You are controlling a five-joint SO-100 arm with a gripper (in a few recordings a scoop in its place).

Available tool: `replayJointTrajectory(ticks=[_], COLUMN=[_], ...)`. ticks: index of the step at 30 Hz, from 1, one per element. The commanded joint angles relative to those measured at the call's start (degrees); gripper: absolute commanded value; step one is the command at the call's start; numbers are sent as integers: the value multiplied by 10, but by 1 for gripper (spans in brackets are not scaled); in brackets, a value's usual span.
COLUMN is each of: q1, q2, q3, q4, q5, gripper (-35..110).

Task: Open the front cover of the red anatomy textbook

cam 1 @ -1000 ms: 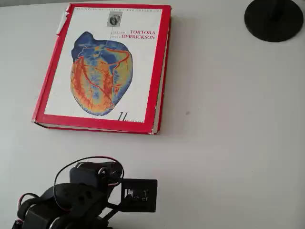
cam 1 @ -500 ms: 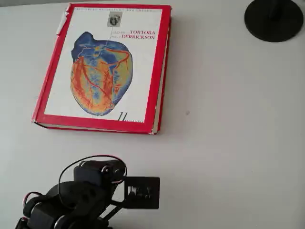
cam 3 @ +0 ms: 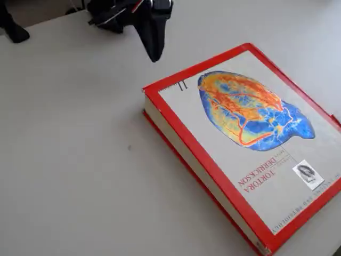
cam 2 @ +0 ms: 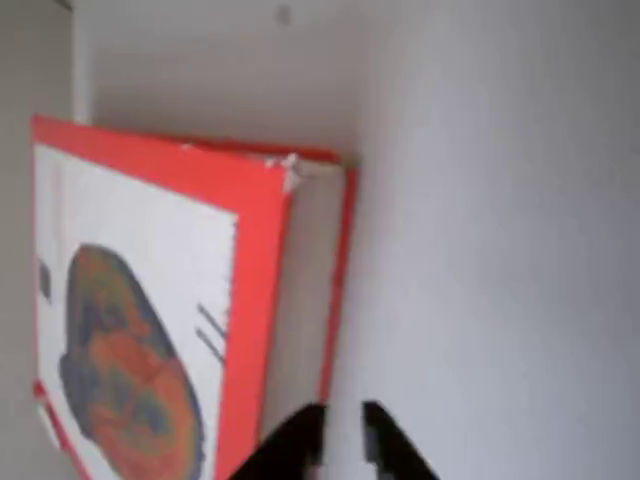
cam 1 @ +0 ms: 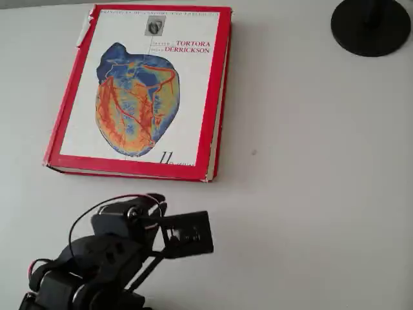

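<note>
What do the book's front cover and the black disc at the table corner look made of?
Front cover: stiff glossy printed board, judging by its flat rigid edge and a frayed white corner. Black disc: matte, plastic or painted metal; unclear. Table: smooth matte white, likely laminate.

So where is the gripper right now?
In the fixed view the gripper hangs above the table, apart from the closed red anatomy textbook, near its page-edge corner.

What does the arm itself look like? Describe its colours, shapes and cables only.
The arm is all black, built of chunky rounded segments. Thin red and black cables loop over its upper joint. A flat, boxy black block sits on its wrist. The gripper ends in two black, tapered fingers.
</note>
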Motion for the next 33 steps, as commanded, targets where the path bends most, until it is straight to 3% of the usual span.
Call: replayJointTrajectory(ticks=[1, 8, 33], q1=[-5, -18, -9], q2=[-120, -151, -413], q3=[-47, -49, -142], q4=[-93, -152, -354], q5=[16, 23, 33], gripper=[8, 16, 15])
